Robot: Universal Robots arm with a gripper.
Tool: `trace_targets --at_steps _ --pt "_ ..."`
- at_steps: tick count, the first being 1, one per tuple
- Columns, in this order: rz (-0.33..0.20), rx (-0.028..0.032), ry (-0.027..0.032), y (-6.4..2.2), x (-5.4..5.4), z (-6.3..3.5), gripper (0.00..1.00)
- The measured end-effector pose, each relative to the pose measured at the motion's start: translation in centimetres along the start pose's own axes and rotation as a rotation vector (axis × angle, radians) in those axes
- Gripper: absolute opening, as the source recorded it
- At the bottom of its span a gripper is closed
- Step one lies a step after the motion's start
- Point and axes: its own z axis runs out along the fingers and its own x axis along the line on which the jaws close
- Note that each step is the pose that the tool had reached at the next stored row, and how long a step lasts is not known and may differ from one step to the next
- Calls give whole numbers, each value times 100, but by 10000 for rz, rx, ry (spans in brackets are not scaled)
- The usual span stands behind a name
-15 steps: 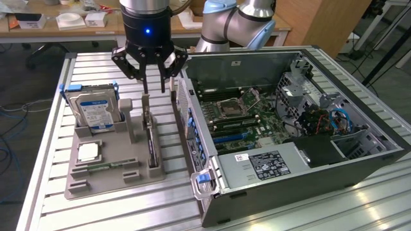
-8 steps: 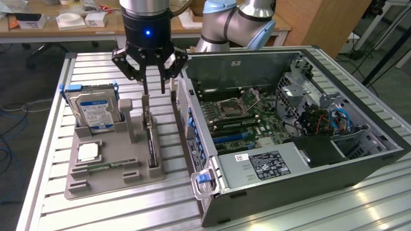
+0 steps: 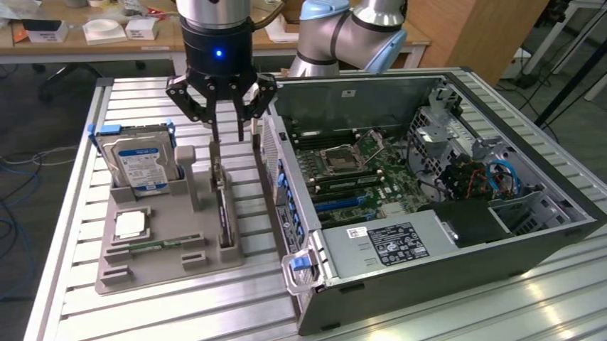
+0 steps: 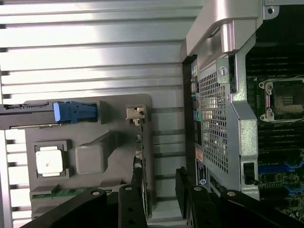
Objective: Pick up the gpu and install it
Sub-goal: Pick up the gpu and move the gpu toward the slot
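Note:
The gpu stands on edge in a slot of the grey holder tray, a thin dark card with its silver bracket at the far end. My gripper hangs directly above the card's bracket end, open, fingertips just over its top edge and apart from it. In the wrist view the gpu appears edge-on, running between the fingers close to one of them, and my gripper holds nothing.
On the same tray stand a hard drive with a blue label, a processor chip and a memory stick. The open computer case lies on the exterior view's right, its motherboard and blue slots exposed. The case wall is close beside the fingers.

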Motion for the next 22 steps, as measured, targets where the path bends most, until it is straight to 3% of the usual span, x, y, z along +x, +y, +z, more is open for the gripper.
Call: trace_targets --at_steps 19,22 --pt "0 1 2 -14 1 68 41" --pt "1 3 32 -51 11 111 41"
